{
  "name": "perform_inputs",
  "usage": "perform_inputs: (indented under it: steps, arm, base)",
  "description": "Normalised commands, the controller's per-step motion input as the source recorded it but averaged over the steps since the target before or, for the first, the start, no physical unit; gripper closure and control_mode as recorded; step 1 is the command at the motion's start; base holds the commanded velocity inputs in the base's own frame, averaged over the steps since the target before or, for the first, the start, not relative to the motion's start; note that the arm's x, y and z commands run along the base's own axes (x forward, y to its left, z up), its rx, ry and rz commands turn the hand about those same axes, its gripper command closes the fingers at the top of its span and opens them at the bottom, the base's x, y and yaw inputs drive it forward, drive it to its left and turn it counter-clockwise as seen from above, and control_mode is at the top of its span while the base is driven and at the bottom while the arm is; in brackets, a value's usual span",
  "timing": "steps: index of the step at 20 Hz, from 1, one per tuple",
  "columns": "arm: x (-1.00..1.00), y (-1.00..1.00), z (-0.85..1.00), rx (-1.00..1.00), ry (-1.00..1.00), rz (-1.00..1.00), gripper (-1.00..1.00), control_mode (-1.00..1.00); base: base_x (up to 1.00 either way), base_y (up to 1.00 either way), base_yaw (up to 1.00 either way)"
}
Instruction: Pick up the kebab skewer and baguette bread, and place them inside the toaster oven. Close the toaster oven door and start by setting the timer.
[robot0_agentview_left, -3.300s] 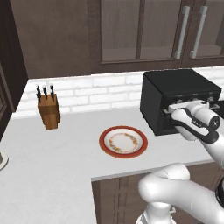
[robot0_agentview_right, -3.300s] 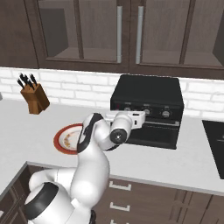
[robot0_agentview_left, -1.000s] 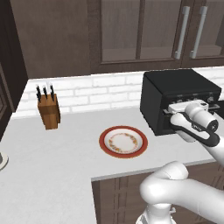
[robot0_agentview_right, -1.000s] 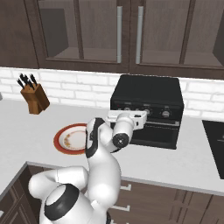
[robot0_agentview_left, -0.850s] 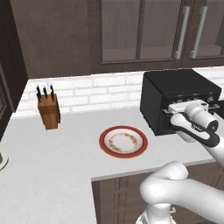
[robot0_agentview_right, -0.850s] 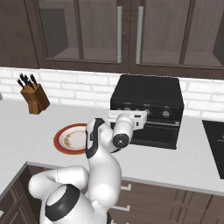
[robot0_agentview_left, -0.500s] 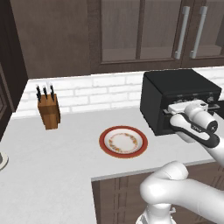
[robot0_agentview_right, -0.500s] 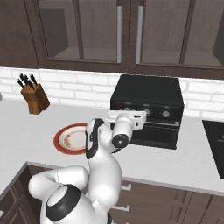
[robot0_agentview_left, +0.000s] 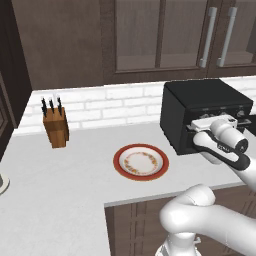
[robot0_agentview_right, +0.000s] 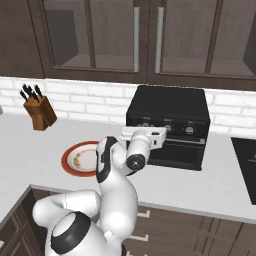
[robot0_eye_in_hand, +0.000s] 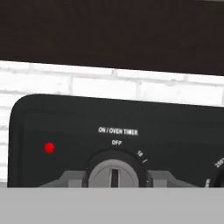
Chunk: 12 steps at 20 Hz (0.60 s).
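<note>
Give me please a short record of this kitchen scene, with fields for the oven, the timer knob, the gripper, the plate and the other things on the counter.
toaster oven: black box against the brick wall, toaster oven door closed
timer knob: grey dial under the label ON / OVEN TIMER, its mark pointing up at OFF
indicator: red dot left of the knob
gripper: at the timer knob, one finger on each side of it, open around it
plate: red-rimmed, nothing on it
knife block: wooden, far left by the wall

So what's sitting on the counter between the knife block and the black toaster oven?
A red-rimmed plate lies between the knife block and the toaster oven, seen in the left base view.
</note>
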Motion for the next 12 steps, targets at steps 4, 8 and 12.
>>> perform_inputs:
  steps: [4,8,12]
  arm:
    - [-0.19,0.03,0.00,0.00,0.00,0.00,1.00,-1.00]
    - [-0.17,0.00,0.00,0.00,0.00,0.00,1.00,-1.00]
    - [0.00,0.00,0.00,0.00,0.00,0.00,1.00,-1.00]
  base:
    - [0.00,0.00,0.00]
    - [0.00,0.00,0.00]
    - [0.00,0.00,0.00]
